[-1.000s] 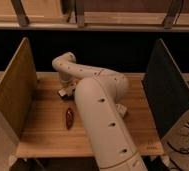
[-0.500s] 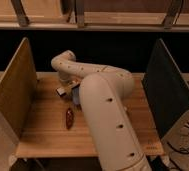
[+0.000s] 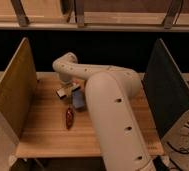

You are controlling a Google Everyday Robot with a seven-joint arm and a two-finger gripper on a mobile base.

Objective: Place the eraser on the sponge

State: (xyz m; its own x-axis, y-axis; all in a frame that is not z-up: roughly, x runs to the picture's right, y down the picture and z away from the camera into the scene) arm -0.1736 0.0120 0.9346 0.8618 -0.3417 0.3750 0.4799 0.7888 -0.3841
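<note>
My gripper [image 3: 70, 89] hangs below the pale arm's wrist over the back left of the wooden table and is shut. The eraser [image 3: 63, 92], seemingly the small blue-grey block, sits right at its right side; whether it is gripped I cannot tell. The sponge [image 3: 78, 99], a white pad, lies farther right, hidden by the arm's big forearm.
A dark red elongated object [image 3: 69, 117] lies on the wooden table [image 3: 43, 135] in front of the eraser. A tan side panel [image 3: 13, 95] stands on the left, a dark one [image 3: 165, 85] on the right. The arm's forearm [image 3: 113, 120] covers the table's middle.
The forearm has swung slightly, uncovering more of the blue-grey eraser. The wrist and the eraser have stayed in nearly the same place.
</note>
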